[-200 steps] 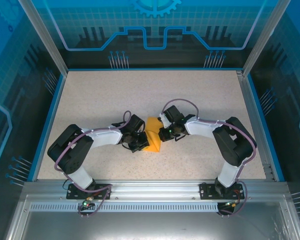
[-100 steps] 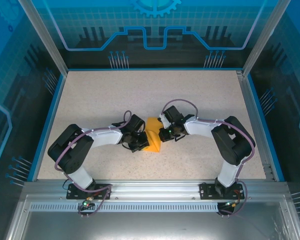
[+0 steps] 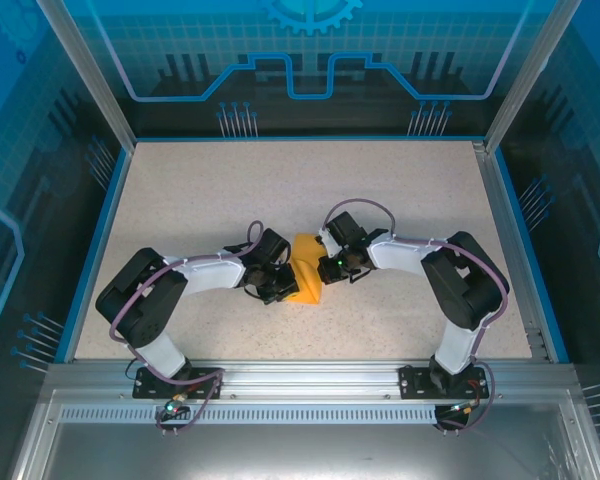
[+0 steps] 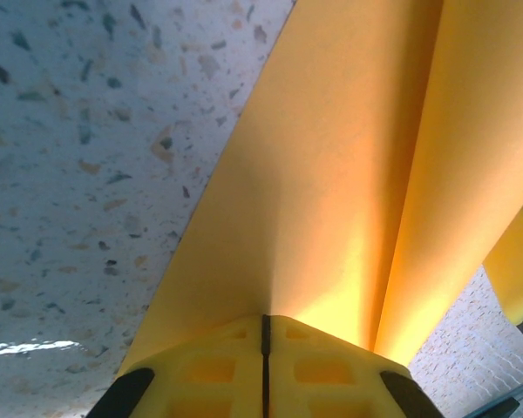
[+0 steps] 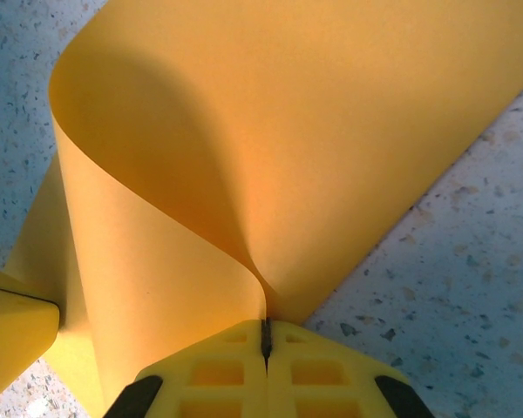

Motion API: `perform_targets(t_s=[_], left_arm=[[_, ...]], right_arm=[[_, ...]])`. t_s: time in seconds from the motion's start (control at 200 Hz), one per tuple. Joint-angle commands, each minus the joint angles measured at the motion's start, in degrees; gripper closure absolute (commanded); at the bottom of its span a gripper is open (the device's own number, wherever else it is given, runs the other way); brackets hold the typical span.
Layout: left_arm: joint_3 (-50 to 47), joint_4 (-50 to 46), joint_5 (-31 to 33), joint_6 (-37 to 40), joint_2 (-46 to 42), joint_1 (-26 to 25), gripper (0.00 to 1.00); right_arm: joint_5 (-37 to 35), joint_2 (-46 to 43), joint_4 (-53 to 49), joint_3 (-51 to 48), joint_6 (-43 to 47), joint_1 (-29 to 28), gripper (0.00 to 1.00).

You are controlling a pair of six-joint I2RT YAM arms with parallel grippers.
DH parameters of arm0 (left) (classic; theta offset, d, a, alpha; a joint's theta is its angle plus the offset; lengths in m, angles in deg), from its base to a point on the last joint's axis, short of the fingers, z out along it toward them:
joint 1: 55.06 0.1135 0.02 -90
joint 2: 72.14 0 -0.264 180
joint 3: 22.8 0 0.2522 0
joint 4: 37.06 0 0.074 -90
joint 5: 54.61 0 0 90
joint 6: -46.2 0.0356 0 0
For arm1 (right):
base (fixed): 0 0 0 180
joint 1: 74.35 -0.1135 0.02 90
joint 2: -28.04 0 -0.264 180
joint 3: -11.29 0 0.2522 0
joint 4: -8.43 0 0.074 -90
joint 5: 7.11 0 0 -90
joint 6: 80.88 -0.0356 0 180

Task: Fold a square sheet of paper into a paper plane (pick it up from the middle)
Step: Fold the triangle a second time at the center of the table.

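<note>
Over the last second almost nothing is altered. Only the right arm (image 3: 450, 285) is lowered a shade, while the left arm (image 3: 180, 280) and the square sheet of paper (image 3: 307, 284) are kept in place. From this it is judged that a fold is being held and set rather than a new one begun, so the plane is far from formed.

The table is a pale, glossy, speckled slab. The sheet, found just nearer than the table's middle, is thin, smooth and bright orange. It is bowed into a soft, uncreased loop in the right wrist view and run through by one long straight ridge in the left wrist view.

The left gripper (image 4: 264, 324) and the right gripper (image 5: 266, 331) are each closed on the paper from opposite sides. Their yellow, recessed pads are pressed to a hairline seam.
</note>
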Motion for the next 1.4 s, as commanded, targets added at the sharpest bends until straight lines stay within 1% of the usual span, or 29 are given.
perform_targets(t_s=[0.0,0.14,0.22,0.285,0.32,0.4,0.465,0.57,0.93,1.395], left_arm=[[0.0,-1.3,0.5,1.1,-0.7,0.2,0.89],[-0.4,0.2,1.0,1.4,-5.5,0.4,0.89],[-0.4,1.6,0.4,1.5,-8.2,1.4,0.94],[-1.3,5.5,-1.9,1.1,-9.5,2.8,1.00],[-2.0,8.2,-3.3,0.6,-9.8,3.5,1.00],[-3.0,14.2,-6.3,-0.4,-9.7,4.5,1.00],[-2.8,18.8,-9.0,-1.2,-7.9,4.8,1.00],[-1.8,22.8,-11.3,-2.4,-4.8,4.8,1.00],[-0.9,24.6,-11.2,-2.1,1.8,4.8,1.00],[-2.0,23.0,-7.7,0.7,6.2,4.8,1.00]], right_arm=[[-0.5,1.8,-1.4,1.2,-0.1,0.1,0.97],[-0.7,2.1,-1.7,1.2,0.1,0.1,0.97],[-1.0,2.1,-1.8,1.1,0.1,0.1,0.97],[-1.0,2.2,-1.8,1.1,0.2,0.1,0.97],[-1.2,2.2,-2.0,1.3,0.3,0.1,0.97],[-1.3,2.3,-2.1,1.3,0.2,0.1,0.97],[-1.2,2.4,-2.1,1.5,0.3,0.1,0.97],[-1.1,2.4,-2.3,1.7,0.3,0.1,0.97],[-1.1,3.0,-2.3,1.8,0.4,0.1,0.97],[-0.9,3.0,-1.6,1.3,-0.2,0.2,0.97]])
